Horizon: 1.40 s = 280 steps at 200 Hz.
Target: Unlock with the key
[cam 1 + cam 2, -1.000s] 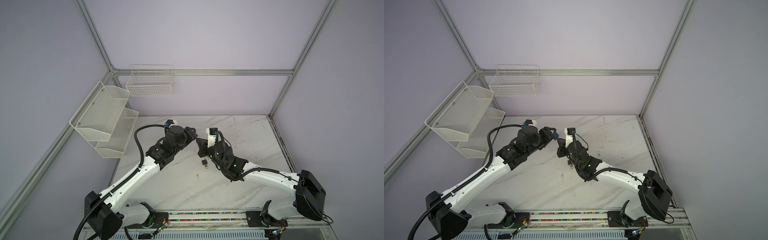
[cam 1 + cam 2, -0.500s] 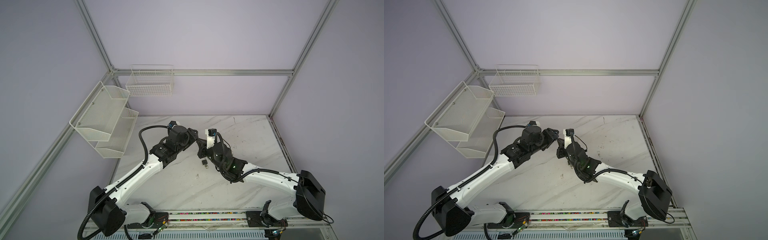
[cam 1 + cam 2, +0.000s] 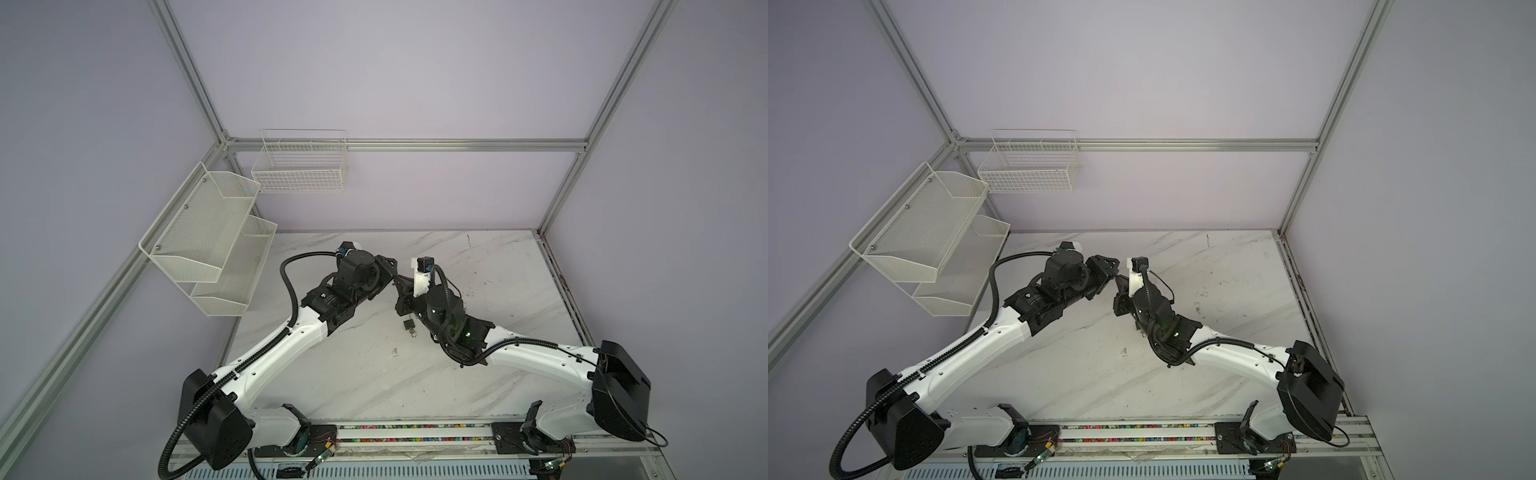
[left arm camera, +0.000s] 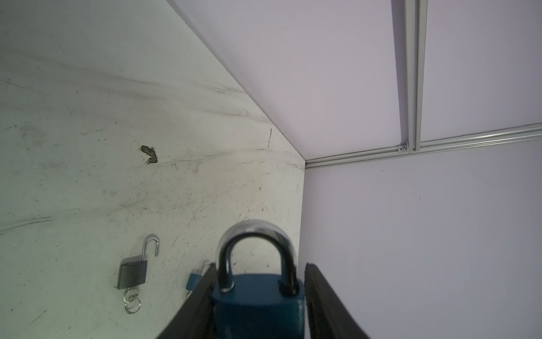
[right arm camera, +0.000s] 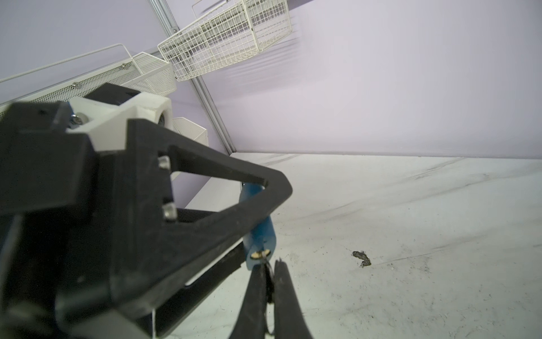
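At the far left, a two-tier mesh shelf (image 3: 208, 241) is being carried by the side wall, and a wire basket (image 3: 299, 166) is being carried just beside it by the back wall. Next, the left arm (image 3: 282, 345) is being stretched over the marble table (image 3: 374, 374) towards the middle. The left gripper (image 3: 392, 274) is being kept partly closed around a blue padlock (image 4: 258, 299), which is being held up off the table by its body, one finger at each side (the shackle (image 4: 255, 243) is seated in the body, so this lock is not yet open). It is being met from the right by the right gripper (image 5: 269, 264), which is being kept squeezed almost fully together on a thin key (image 5: 268, 271), seen edge-on. The key's tip is being held at the brass keyhole (image 5: 258, 254) in the underside of the blue padlock, though how far in it sits cannot be told. Below the two grippers, a grey padlock (image 4: 132, 273) is being left lying on the table with its shackle swung open and a second key (image 4: 131, 295), on a ring, in it. A smaller blue padlock (image 4: 193, 280) is being half hidden behind a left finger (image 4: 199, 293).
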{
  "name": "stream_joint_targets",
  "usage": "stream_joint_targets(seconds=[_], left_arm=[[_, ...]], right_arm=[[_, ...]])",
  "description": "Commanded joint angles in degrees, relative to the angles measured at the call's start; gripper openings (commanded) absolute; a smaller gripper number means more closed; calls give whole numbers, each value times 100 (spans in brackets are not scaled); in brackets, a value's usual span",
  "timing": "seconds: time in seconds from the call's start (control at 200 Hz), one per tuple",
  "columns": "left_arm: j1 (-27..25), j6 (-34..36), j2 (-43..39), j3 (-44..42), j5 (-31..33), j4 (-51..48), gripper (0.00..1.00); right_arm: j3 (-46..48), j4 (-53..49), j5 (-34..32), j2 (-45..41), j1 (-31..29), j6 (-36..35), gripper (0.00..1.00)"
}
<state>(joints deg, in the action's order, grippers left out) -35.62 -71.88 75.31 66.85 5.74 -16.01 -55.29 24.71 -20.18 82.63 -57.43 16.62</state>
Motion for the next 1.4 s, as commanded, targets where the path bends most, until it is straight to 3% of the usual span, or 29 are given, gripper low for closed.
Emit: stream_joint_targets(seconds=[0.0,0.27,0.495,0.875,1.175,1.395], left_arm=[[28,-24,-31,232,-40,244,42],[42,95,-34,224,24,167,28],[69,165,-112,143,23,177,22],[261,323,-79,-119,-805,901,16],[309,356,-213,-347,-785,1247,13],[338,433,-245,-352,-730,1285,11]], right_arm=[[-195,288,-94,-50,-58,-143,0],[-216,237,-61,-62,-59,-194,0],[-271,262,227,-183,-58,31,0],[-589,254,1707,-138,-49,1967,0],[-624,187,2063,-121,27,3292,0],[-519,235,2146,-102,72,3712,0]])
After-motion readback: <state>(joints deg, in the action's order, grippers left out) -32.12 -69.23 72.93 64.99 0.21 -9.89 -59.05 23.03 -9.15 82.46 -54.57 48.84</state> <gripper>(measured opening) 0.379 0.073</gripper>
